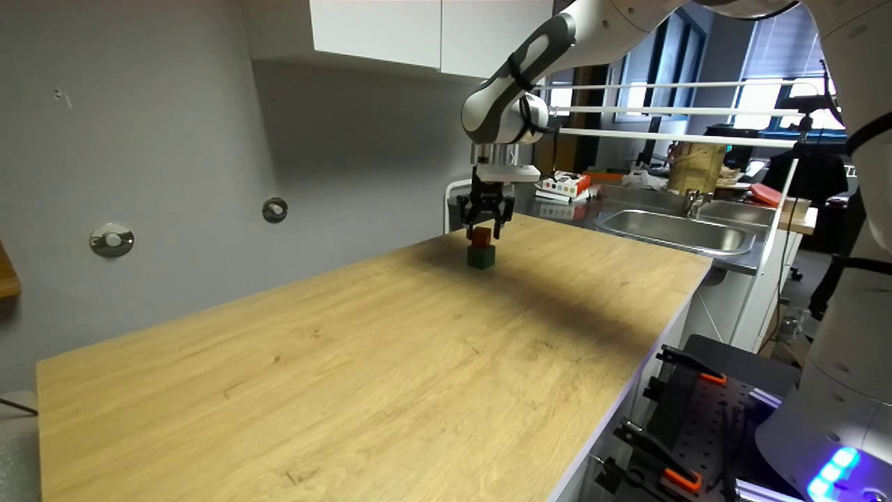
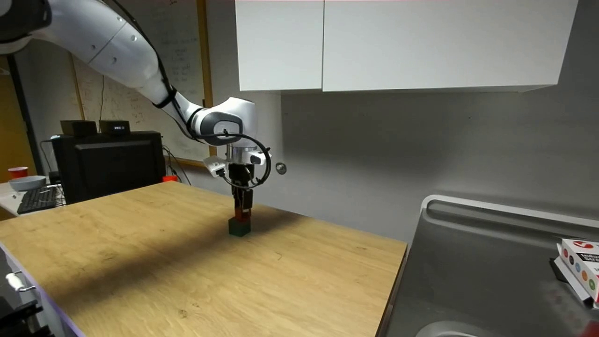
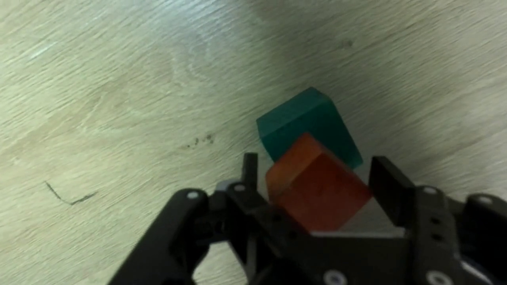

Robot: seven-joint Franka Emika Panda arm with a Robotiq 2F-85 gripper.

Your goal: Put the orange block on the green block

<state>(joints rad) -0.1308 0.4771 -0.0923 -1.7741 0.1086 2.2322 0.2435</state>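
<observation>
The green block (image 1: 481, 257) sits on the wooden tabletop (image 1: 390, 362), near the edge that runs along the gray wall (image 1: 174, 174). The orange block (image 1: 481, 237) is on top of it, turned a little out of line with it, as the wrist view shows. The tool (image 1: 483, 233) points straight down, its fingers (image 3: 250, 170) on either side of the orange block. They stand slightly wider than the block: in the wrist view a thin gap shows at the left, while at the right I cannot tell whether a corner touches the finger. In both exterior views the fingertips are level with the orange block and above the green one. White cabinets (image 1: 376, 28) hang on the wall. In an exterior view, a metal counter (image 2: 458, 276) lies right of the tabletop, with a white box (image 2: 580, 264) at its right.
</observation>
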